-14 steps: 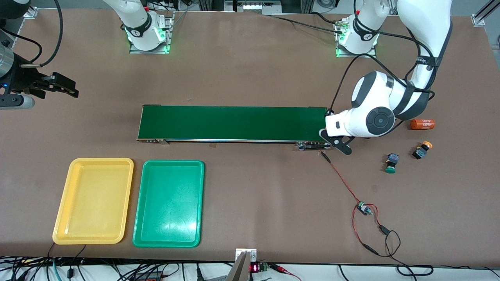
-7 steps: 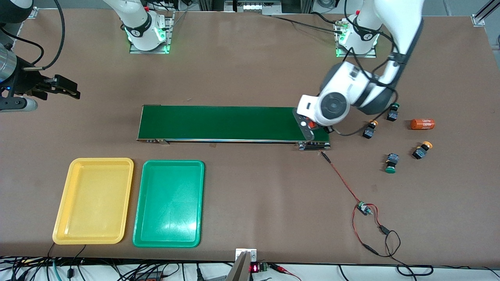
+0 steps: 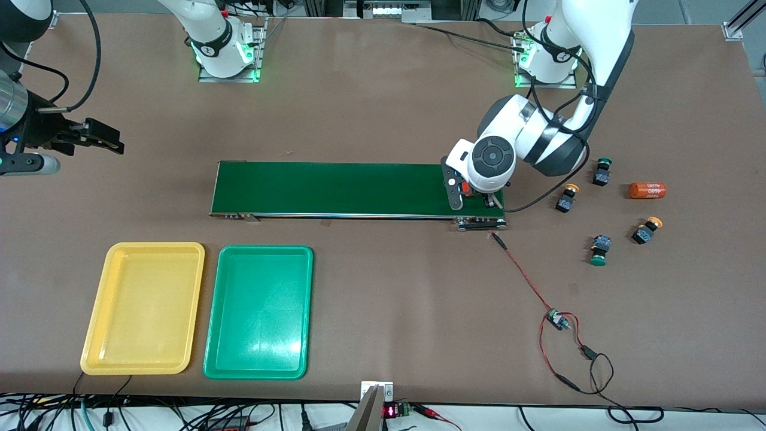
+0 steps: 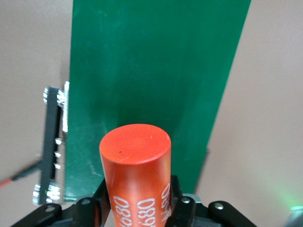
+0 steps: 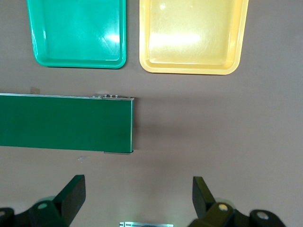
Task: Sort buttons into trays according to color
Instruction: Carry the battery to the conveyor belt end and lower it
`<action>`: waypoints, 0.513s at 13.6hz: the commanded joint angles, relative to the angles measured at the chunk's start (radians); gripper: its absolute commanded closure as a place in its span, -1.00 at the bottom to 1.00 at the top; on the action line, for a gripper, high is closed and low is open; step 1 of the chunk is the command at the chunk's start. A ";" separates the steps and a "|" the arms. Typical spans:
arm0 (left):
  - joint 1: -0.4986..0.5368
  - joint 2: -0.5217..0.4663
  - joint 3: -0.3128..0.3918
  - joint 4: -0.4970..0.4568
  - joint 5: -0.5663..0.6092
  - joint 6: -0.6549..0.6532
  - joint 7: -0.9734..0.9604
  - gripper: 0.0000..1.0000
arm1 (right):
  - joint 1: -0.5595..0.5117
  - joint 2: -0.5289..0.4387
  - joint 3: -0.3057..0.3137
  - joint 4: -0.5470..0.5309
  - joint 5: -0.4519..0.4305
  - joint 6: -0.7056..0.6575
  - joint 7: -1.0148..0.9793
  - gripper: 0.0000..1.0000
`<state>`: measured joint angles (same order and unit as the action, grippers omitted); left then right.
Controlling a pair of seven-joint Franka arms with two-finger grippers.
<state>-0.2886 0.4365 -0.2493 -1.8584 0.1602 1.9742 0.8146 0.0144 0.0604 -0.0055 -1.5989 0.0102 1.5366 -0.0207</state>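
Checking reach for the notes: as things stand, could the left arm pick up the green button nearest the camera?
Probably not yet. The left claw is shut on an orange cylinder over the belt; nothing covers that green button itself.

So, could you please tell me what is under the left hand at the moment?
The left hand, shut on an orange cylinder, is over the dark green belt, at its end toward the left arm. The hand and cylinder cover the belt surface directly beneath them.
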 commanded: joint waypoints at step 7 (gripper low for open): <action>-0.026 0.056 -0.001 0.004 0.045 0.031 0.038 0.67 | -0.008 -0.008 0.007 -0.004 -0.010 -0.001 -0.012 -1.00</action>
<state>-0.3090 0.4830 -0.2535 -1.8586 0.1836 2.0010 0.8464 0.0143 0.0604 -0.0055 -1.5989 0.0102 1.5367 -0.0207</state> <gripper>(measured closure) 0.485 0.000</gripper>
